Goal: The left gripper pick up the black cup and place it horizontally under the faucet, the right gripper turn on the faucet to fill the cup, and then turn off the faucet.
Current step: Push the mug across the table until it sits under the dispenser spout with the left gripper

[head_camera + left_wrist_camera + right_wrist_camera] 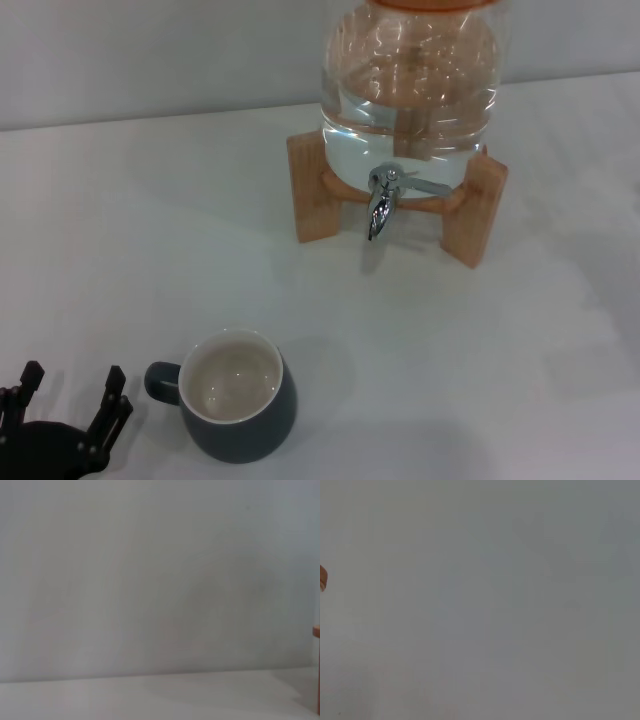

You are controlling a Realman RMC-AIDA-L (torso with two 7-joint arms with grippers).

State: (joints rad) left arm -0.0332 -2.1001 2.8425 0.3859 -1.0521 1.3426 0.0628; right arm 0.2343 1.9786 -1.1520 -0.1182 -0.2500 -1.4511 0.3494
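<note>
Head view: sitting upright at lower centre, black cup (238, 396), handle facing left gripper (72, 386), spread open, grasping nothing; faucet (382, 203) upper right; right gripper unseen.

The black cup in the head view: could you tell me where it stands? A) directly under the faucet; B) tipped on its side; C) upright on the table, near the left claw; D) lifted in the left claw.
C: the black cup stands upright on the table, well short of the faucet, its handle toward the open left claw.
</note>
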